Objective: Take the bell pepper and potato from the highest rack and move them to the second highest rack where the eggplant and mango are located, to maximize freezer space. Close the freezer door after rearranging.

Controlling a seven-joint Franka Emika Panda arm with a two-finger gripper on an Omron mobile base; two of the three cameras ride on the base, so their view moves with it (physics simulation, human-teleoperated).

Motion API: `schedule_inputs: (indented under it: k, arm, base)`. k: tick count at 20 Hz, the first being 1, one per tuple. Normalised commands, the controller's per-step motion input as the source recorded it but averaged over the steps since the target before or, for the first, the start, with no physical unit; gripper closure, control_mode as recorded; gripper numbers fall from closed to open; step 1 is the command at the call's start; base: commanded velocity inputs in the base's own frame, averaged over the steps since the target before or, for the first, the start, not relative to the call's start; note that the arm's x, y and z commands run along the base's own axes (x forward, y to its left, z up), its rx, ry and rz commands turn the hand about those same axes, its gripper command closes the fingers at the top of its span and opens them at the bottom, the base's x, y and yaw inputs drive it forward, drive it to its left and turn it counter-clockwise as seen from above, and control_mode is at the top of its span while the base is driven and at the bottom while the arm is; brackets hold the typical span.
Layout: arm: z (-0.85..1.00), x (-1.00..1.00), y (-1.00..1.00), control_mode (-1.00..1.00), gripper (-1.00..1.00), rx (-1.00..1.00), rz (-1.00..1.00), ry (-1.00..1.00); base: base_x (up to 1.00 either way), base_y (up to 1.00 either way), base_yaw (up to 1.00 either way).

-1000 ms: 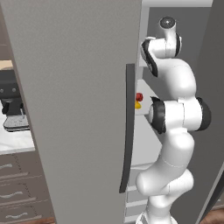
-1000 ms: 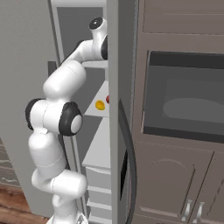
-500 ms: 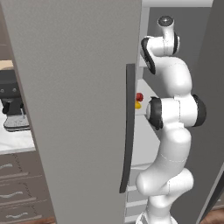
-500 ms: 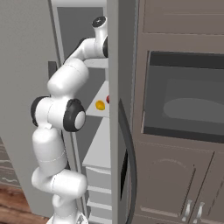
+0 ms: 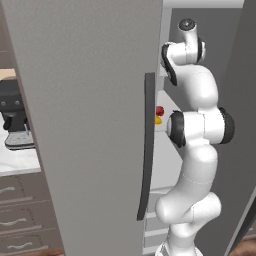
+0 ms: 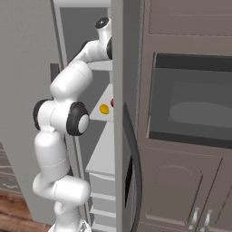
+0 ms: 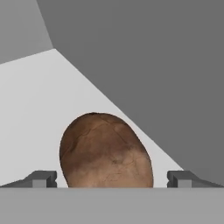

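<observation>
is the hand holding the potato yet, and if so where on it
Nothing is held. In the hand view the hand is open, its fingertips standing clear on either side of the potato, which lies on the pale freezer shelf.

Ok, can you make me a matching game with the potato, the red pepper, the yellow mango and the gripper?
Things:
1. potato
2. bell pepper
3. mango
4. gripper

Descriptions:
A. bright yellow, on a freezer shelf
B. open, one finger on each side of the brown lump
C. brown, lying on a pale shelf
D. red, just above a yellow thing

Pairs: 1-C, 2-D, 3-A, 4-B
</observation>
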Motion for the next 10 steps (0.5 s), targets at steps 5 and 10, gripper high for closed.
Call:
schedule_inputs:
  k: [5, 10]
  arm:
    - [-0.51, 0.03, -0.36, -1.0, 1.0, 0.0, 0.0, 0.0]
    - [-0.24, -0.05, -0.22, -1.0, 1.0, 0.03, 0.0, -0.01]
  base:
    - [0.0, 0.0, 0.0]
    - [0.0, 0.0, 0.0]
